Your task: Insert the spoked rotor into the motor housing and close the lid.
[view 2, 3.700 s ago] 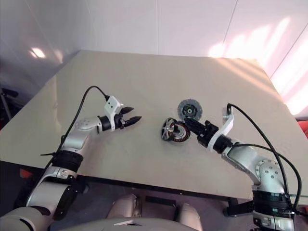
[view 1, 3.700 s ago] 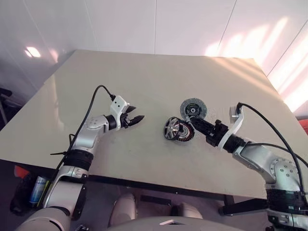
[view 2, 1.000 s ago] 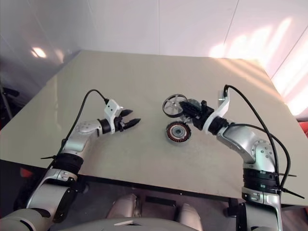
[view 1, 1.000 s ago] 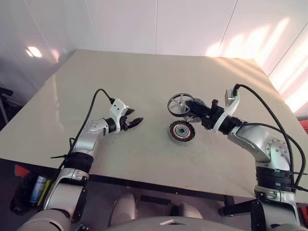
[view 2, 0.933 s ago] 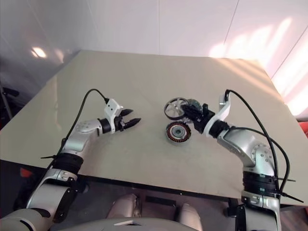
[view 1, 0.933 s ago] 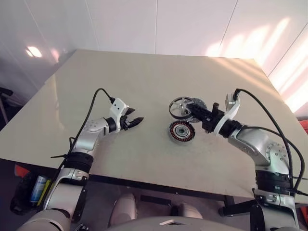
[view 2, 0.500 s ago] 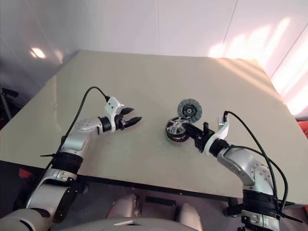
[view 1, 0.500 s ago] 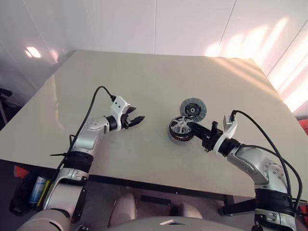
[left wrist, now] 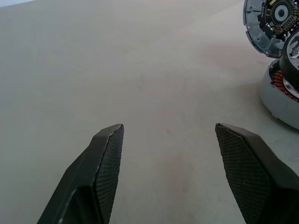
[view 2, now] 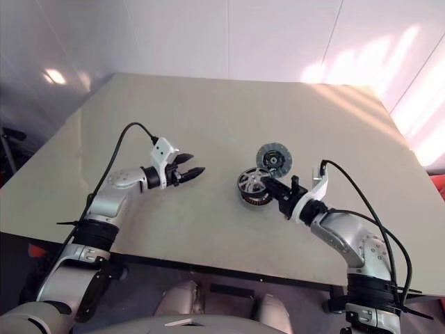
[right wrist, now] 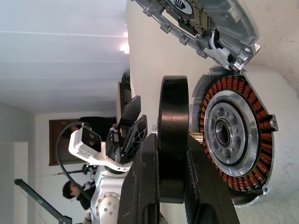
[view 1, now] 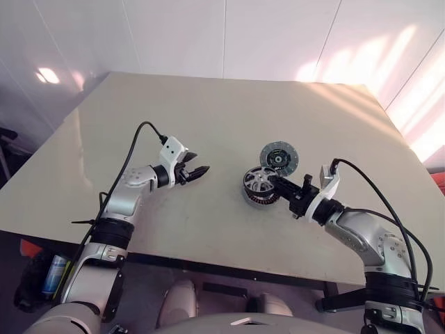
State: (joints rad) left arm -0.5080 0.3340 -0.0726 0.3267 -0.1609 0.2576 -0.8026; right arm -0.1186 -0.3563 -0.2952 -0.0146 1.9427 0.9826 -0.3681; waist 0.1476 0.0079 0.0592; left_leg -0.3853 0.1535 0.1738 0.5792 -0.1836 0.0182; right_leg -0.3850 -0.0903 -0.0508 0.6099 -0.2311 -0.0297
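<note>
The right gripper is clenched on the rim of the spoked rotor, its two black fingers pinching the wheel's thick dark band from either side. In the right wrist view the rotor is seen edge-on, a broad matte black hoop standing just off the open face of the motor housing; from the head camera it shows as a shiny silver ring with thin spokes and a small hub, lying over the top of the housing, its flat face turned up and slightly toward the left arm, its axis roughly in line with the housing's. Whether it is fully seated I cannot tell. The housing is a shallow round puck with a light grey outer wall, a ring of ribbed copper-coloured windings and a smooth silvery centre with a bored hub. Just beyond the gripper's tips, past the housing, the lid lies on the table, inner face up: a round grey disc, dark and ringed inside, with notched edges and a small hub. Well away across the matte beige tabletop, the left gripper hovers with its textured black fingers spread apart, grasping nothing, pointed toward the housing.
</note>
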